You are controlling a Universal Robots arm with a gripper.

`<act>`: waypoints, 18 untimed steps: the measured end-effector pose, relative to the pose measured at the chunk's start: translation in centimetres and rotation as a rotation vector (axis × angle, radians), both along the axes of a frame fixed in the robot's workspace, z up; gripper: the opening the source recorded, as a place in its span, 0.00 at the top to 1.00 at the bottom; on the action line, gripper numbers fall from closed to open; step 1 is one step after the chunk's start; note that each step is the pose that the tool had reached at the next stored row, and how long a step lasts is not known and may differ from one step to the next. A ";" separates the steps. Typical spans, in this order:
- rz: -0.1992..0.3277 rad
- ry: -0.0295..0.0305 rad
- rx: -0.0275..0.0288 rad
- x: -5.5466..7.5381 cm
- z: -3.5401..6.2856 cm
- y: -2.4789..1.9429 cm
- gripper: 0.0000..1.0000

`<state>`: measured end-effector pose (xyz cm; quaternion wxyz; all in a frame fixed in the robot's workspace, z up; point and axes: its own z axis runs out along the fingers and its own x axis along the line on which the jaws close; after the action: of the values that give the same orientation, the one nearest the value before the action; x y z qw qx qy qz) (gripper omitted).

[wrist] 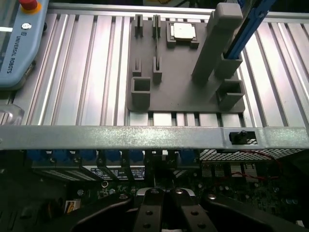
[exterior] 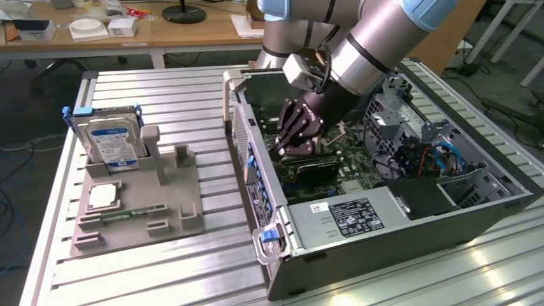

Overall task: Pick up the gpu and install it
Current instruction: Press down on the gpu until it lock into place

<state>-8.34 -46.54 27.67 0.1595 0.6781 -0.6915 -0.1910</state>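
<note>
My pincer (exterior: 299, 148) is down inside the open computer case (exterior: 476, 210), its fingers pressed together just above the motherboard (exterior: 353, 156), near the case wall with the blue clips. Right under my fingertips sits a flat dark card with a black cooler face, which I take to be the gpu (exterior: 313, 171); it lies low against the motherboard. I cannot tell whether I am pinching its upper edge or only pressing on it.

Outside the case, on the slatted metal table (exterior: 170, 86), a grey fixture tray (exterior: 136, 220) holds the hard drive (exterior: 109, 141) upright at its far edge and the memory stick (exterior: 132, 213) nearer its front edge.

I judge the gpu already lifted and carried over, and now being seated or just seated.
</note>
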 end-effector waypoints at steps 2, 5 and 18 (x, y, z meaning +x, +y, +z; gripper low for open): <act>0.000 0.0024 -0.0001 0.0 -0.03 0.00 0.90; 0.000 0.0084 0.0002 0.0 -0.14 0.01 0.90; 0.000 0.0380 0.0000 0.8 -0.69 0.05 0.90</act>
<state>-7.55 -46.49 26.98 0.1727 0.6743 -0.6885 -0.2038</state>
